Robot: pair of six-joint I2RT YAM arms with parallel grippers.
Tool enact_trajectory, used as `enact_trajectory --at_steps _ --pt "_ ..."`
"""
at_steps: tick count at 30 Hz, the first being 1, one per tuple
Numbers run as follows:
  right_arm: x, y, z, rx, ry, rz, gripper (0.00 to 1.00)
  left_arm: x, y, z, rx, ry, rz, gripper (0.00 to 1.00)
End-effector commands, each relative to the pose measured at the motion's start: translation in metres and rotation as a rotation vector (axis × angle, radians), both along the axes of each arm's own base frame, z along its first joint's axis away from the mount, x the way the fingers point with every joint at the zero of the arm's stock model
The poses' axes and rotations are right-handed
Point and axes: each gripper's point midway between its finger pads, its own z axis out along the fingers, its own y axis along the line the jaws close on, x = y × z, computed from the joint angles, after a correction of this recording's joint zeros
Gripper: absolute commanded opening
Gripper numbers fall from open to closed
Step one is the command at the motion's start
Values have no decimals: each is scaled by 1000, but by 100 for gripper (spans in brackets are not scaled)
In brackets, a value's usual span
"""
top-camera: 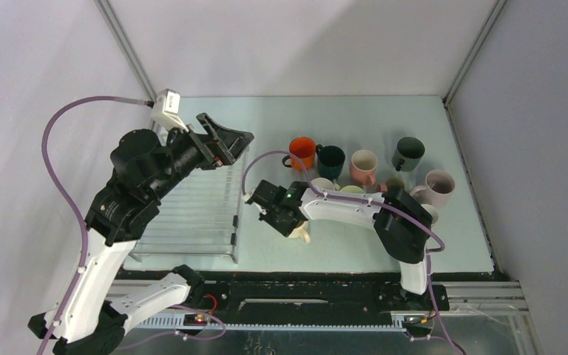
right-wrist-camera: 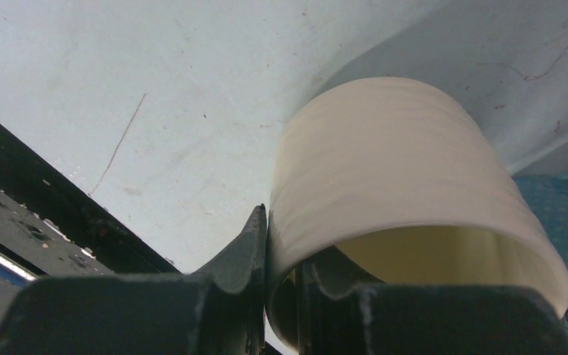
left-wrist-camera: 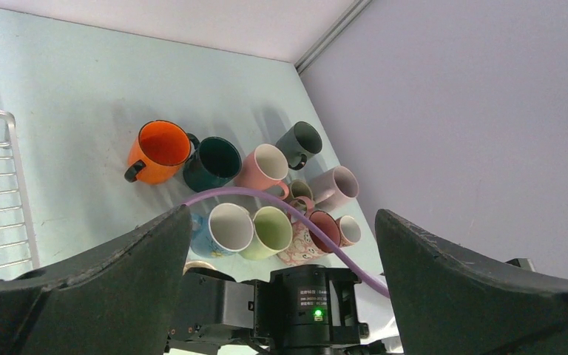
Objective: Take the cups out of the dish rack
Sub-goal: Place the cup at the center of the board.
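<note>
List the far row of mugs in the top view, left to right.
orange mug → dark teal mug → pink mug → dark grey mug → pale lilac mug, this last one sitting a little nearer than the rest.

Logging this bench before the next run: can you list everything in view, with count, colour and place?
dish rack: one, silvery wire, table's left side.
orange cup: one, cluster's left end.
dark teal cup: one, beside the orange.
pink cup: one, cluster's middle.
dark grey cup: one, farthest back.
lilac cup: one, cluster's right.
light blue cup: one, front left.
pale green cup: one, beside the blue.
remaining cups: about three, pinkish, partly hidden.
cream cup: one, held between rack and cluster.
table: one, pale blue-green.
left gripper: open, above the rack's far end.
right gripper: shut on the cream cup's wall.
</note>
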Motion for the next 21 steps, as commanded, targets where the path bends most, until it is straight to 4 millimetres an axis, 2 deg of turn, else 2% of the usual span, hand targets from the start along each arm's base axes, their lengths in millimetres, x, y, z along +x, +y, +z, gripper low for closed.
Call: enact_trajectory --at_steps 1,10,21 --pt "11 8 7 44 -45 12 0 0 1 22 -33 -64 -1 100" --pt "10 2 -1 27 -5 1 0 4 -4 20 -33 -54 -9 100" --pt "12 3 3 24 0 -12 21 7 -7 16 -24 -45 -14 100"
